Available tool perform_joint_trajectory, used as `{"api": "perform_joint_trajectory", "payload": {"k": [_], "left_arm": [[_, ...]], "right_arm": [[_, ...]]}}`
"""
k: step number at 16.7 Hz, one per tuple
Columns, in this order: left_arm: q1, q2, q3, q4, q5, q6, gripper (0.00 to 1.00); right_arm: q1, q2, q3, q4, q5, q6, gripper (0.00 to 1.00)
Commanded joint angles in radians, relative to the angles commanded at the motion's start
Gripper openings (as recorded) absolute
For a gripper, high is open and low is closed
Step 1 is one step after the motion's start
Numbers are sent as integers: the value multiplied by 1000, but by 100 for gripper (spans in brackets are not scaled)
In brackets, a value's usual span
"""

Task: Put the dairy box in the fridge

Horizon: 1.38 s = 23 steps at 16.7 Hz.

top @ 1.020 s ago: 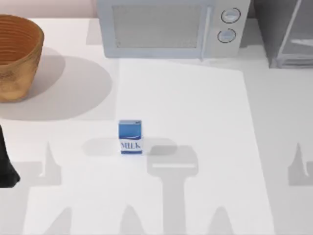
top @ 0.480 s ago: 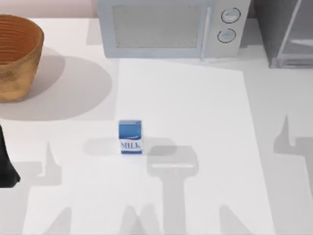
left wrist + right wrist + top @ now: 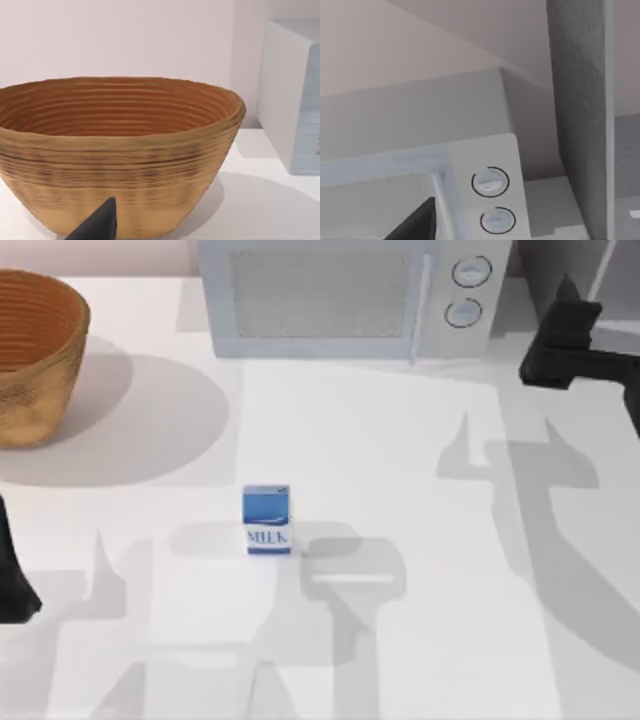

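Note:
The dairy box (image 3: 267,520), a small blue-and-white carton marked "MILK", stands upright near the middle of the table with nothing touching it. The fridge (image 3: 612,300) is the dark grey cabinet at the back right corner, and its grey side wall (image 3: 577,100) rises beside the microwave in the right wrist view. My right gripper (image 3: 556,340) hangs at the back right, in front of the fridge and just right of the microwave's knobs, far from the carton. My left arm (image 3: 10,580) is parked at the table's left edge.
A white microwave (image 3: 340,295) with two round knobs stands at the back centre, close to the right gripper; its knobs (image 3: 491,182) face the right wrist camera. A woven brown basket (image 3: 35,350) sits at the back left, large in the left wrist view (image 3: 120,145).
My right arm has swung in from the right edge to the back right, in front of the fridge; its shadow now falls across the table's right side. The carton and left arm stayed put.

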<state>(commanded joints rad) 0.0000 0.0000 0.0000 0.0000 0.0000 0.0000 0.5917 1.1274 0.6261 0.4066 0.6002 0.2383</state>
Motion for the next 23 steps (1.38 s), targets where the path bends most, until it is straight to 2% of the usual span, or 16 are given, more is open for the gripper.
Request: {"api": "perform_joint_trajectory", "payload": {"k": [7,12,16,23], "left_arm": [[0,0,0,0,0,0,100],[0,0,0,0,0,0,100],[0,0,0,0,0,0,100],[0,0,0,0,0,0,100]], "right_arm": [[334,714,309,161,314,148,100],[503,1092,476,243,480,217,100],[569,1238,543,276,546,240,100],[569,1248,547,279,547,239,100]]}}
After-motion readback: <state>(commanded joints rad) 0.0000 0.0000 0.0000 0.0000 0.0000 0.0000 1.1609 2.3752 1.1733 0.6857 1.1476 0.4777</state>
